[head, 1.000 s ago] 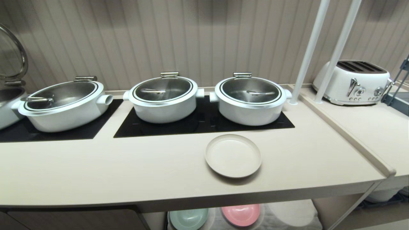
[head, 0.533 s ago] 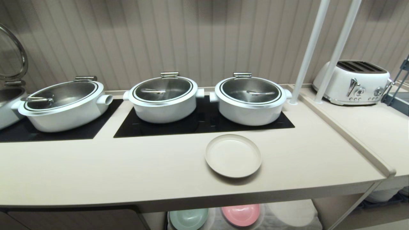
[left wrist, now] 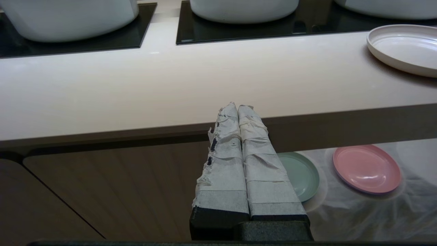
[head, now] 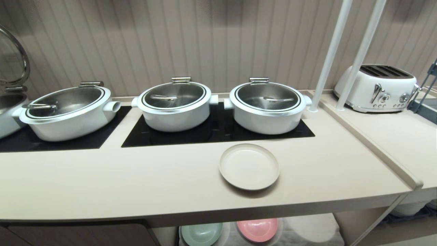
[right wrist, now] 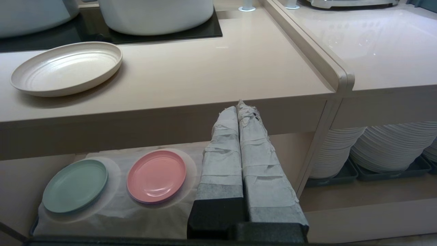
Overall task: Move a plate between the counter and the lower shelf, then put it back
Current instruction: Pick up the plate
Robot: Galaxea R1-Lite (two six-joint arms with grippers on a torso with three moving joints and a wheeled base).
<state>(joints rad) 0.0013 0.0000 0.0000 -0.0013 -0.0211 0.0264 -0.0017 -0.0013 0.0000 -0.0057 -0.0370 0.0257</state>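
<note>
Head view shows the counter point(head: 136, 177) spanning the scene, with three white lidded pots point(head: 175, 106) on its black hob panels at the far side. Below its near edge the lower shelf point(right wrist: 112, 212), draped in white cloth, carries a mint-green plate point(right wrist: 75, 186) and a pink plate point(right wrist: 156, 176). On the counter, right of centre, lies the plate point(head: 249, 166), empty. The left gripper point(left wrist: 238, 106) and right gripper point(right wrist: 237, 107) hang before the counter's edge, each with fingers pressed together, gripping nothing.
</note>
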